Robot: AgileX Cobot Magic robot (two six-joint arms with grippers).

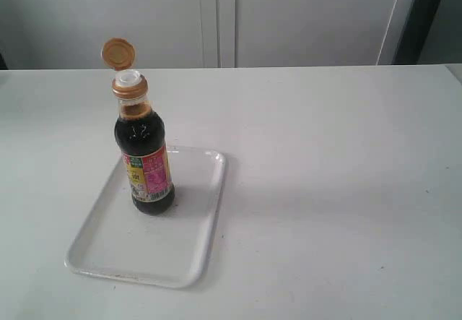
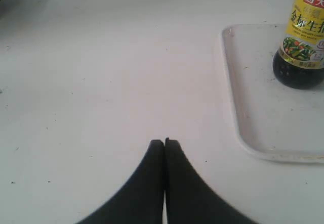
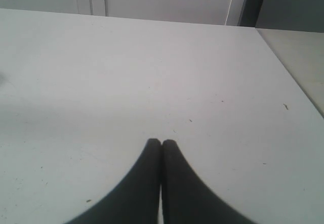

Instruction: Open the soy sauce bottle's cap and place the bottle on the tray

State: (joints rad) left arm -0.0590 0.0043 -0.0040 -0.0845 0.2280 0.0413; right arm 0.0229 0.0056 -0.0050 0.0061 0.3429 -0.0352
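The soy sauce bottle (image 1: 144, 157) stands upright on the white tray (image 1: 123, 251), near its middle. Its orange-brown cap (image 1: 118, 53) is flipped open, and the white spout (image 1: 129, 79) is bare. The left wrist view shows the bottle's lower part (image 2: 302, 47) on the tray (image 2: 253, 113), well off to one side of my left gripper (image 2: 164, 142), which is shut and empty above the table. My right gripper (image 3: 161, 142) is shut on nothing over bare tabletop. Neither gripper appears in the exterior view.
The white table (image 1: 325, 190) stretches to the right of the tray. Grey cabinet doors (image 1: 216, 16) stand behind it. The table's edge (image 3: 291, 82) and a second surface beyond it show in the right wrist view.
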